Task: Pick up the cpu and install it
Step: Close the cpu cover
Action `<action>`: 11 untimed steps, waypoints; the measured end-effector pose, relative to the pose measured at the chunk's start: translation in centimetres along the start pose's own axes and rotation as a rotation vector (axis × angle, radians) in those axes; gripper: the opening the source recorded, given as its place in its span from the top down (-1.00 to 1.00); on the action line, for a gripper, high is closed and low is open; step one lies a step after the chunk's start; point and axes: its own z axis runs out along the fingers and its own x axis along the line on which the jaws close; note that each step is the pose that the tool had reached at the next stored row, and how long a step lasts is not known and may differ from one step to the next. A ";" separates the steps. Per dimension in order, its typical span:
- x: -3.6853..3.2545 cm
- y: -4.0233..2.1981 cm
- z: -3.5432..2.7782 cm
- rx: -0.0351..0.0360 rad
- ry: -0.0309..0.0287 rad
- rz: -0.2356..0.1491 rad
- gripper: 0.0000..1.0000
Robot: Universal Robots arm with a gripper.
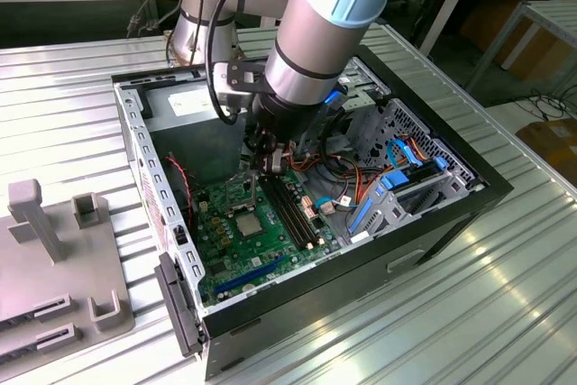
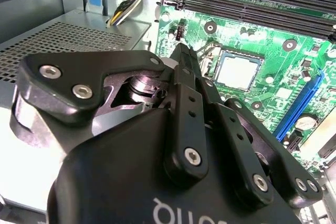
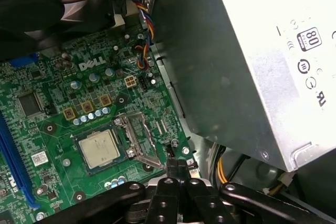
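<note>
Hand (image 3: 177, 174) closed, empty; cpu (image 3: 98, 148) seated in socket (image 3: 113, 145).

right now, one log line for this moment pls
claw: shut, empty | small flat square silvery-grey cpu: seated in socket on green motherboard | hollow metal retention frame: flipped open | claw beside frame

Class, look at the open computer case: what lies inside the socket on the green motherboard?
The cpu lies flat in the socket, silvery top showing, with the hinged metal frame open beside it. The cpu covers the socket's contacts. The gripper hangs shut beside the socket.
</note>
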 end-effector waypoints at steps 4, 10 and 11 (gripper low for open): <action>0.03 -0.01 -0.06 -0.0009 0.0004 -0.006 0.79; 0.07 -0.02 -0.17 -0.0019 0.0011 -0.012 0.79; 0.08 -0.03 -0.17 -0.0020 0.0011 -0.013 0.79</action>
